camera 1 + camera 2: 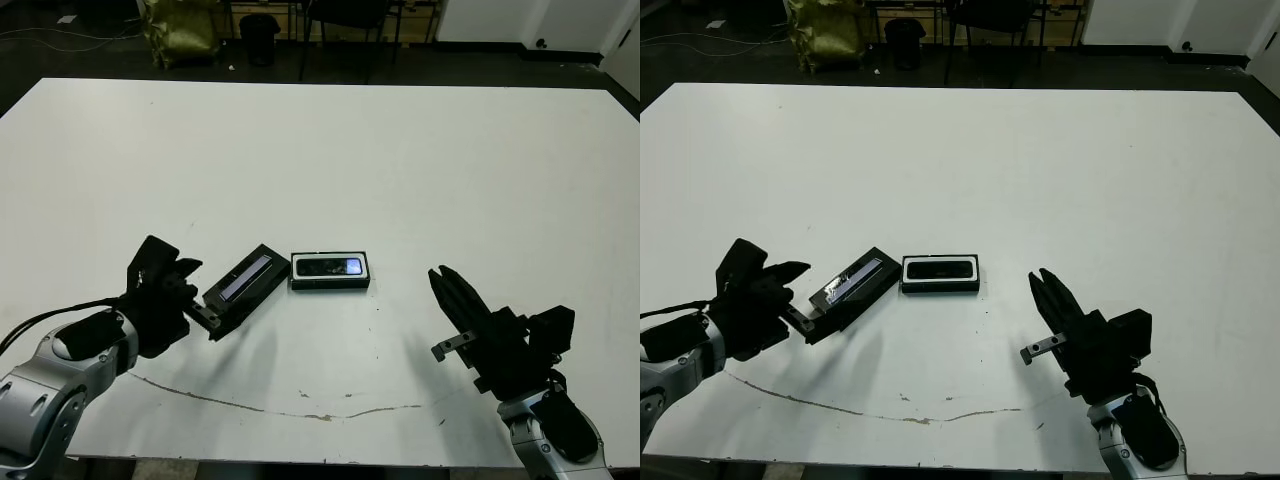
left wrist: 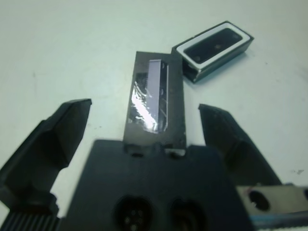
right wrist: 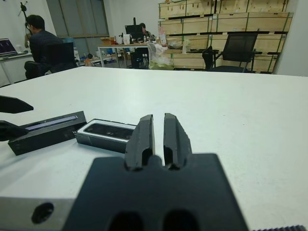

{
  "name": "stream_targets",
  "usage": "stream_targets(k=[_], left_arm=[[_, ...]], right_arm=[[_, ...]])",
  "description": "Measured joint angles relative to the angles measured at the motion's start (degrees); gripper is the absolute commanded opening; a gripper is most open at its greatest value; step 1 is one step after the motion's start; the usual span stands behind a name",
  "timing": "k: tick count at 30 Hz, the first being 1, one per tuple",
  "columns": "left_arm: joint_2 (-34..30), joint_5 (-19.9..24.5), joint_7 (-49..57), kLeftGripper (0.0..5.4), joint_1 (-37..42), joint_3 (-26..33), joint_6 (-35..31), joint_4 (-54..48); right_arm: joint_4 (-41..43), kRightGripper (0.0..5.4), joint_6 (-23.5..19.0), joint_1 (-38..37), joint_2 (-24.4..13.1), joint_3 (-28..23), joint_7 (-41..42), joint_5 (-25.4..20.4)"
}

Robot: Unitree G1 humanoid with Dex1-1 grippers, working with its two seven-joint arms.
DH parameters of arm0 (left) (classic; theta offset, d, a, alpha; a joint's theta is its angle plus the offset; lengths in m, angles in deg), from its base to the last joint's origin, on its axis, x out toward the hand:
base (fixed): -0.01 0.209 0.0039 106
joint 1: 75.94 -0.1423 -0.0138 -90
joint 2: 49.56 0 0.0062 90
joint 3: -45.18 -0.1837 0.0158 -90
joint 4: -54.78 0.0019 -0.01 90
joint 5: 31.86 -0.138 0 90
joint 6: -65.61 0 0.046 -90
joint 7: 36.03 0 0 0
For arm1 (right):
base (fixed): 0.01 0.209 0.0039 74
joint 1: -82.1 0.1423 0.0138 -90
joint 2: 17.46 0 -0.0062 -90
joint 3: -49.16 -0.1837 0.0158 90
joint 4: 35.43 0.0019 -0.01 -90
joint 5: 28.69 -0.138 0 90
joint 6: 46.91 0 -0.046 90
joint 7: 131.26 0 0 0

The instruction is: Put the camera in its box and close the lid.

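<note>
While the camera point(image 1: 331, 267) lies flat inside the box point(image 1: 330, 283), a little below the middle of the head view, its glossy face points up and shows a bluish-white glint near its right end. The white lining of the box is visible as a thin frame all around the camera, and the box is not covered. Just to the left of the box lies the lid point(image 1: 243, 287), a flat black cover with a pale stripe along its face; it is turned at an angle, with its upper right corner very near the left end of the box and its lower left end toward the left gripper point(image 1: 178, 292). I cannot tell if this corner touches the box.

The left gripper is at the lower left of the frame, with its fingers spread wide. In the left wrist view one finger point(image 2: 57, 139) stands on each side of the near end of the lid, both apart from it, and the black body of the gripper reaches the lid's near edge. The right gripper point(image 1: 449, 292) is at the lower right, well apart from the box, above the white table point(image 1: 400, 160). Its two fingers are pressed almost together with only a narrow slit between them, and they hold nothing
</note>
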Motion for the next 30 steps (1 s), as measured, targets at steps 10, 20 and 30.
stream_targets(k=[10,20,30], left_arm=[[0.41,-0.89,1.29,5.39,0.07,-0.77,-1.04,-0.11],[0.67,-1.52,1.46,5.39,0.66,-1.61,-1.93,0.00],[1.58,-2.21,1.24,5.39,0.81,-3.12,-2.75,1.07]], right_arm=[[0.18,0.00,0.10,-0.30,0.07,0.25,-0.06,0.18],[0.53,0.00,0.03,-0.60,0.06,0.26,-0.17,0.19],[1.07,0.00,0.00,-0.70,0.09,0.35,-0.40,0.02]])
